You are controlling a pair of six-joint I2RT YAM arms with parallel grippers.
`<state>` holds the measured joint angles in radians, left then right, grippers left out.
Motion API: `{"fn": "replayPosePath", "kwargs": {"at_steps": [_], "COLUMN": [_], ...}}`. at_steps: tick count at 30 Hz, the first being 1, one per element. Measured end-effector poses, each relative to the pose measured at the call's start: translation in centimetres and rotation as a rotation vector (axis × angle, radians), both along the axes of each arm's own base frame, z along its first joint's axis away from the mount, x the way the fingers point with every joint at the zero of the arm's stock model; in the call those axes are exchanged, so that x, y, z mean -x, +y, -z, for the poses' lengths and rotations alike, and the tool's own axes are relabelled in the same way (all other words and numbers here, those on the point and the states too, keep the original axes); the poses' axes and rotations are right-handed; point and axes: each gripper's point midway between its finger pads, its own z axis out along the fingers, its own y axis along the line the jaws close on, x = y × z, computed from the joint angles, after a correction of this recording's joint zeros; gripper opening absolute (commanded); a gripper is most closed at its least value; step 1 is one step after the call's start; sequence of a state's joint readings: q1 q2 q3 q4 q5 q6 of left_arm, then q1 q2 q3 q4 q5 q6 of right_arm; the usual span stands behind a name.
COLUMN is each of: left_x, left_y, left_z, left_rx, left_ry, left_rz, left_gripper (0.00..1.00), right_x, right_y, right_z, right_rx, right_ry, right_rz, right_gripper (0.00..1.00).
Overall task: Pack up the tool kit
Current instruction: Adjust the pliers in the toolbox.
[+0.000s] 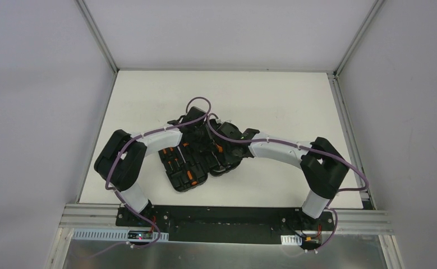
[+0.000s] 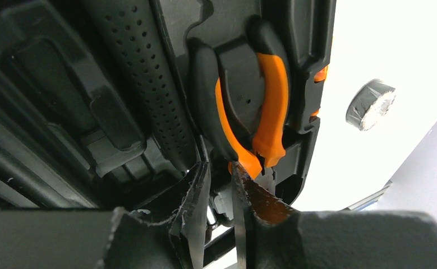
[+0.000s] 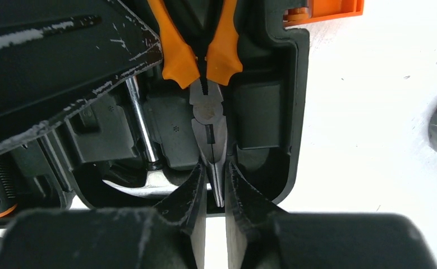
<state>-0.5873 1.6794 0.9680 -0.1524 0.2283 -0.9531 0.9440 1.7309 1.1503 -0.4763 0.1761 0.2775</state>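
While the open case [image 1: 185, 176] is lying at centre frame in the top view, the right gripper [image 3: 215, 176] is straddling the nose of the pliers [image 3: 207, 112], grip not discernible. The left gripper [image 2: 220, 179] is hovering at their handles, fingers slightly apart.

case [image 3: 272, 84]: matt black plastic | pliers [image 3: 207, 120]: dull grey metal nose, smooth orange grips | table [image 3: 362, 140]: smooth white

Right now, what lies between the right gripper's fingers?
The metal nose tip of the pliers lies between the right gripper's fingers, shown in the right wrist view. Contact is unclear.
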Motion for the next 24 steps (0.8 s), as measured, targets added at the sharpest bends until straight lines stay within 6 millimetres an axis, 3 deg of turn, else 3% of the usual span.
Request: {"fn": "replayPosePath", "kwargs": {"at_steps": [12,24], "left_x": [2.7,3.1], "left_y": [0.2,0.8], "left_z": [0.2,0.1], "left_rx": [0.061,0.049], "left_ry": [0.019,-0.006], "left_rz": [0.051,0.055], "left_gripper": [0.16,0.15], "right_x": [-0.3,-1.0], "right_y": [0.0,0.0], "right_z": [-0.3,-0.8], "right_rx": [0.078,0.091], "right_ry": [-0.133,-0.171], "right_rz": [-0.073,-0.125], "right_gripper": [0.00,0.01]}}
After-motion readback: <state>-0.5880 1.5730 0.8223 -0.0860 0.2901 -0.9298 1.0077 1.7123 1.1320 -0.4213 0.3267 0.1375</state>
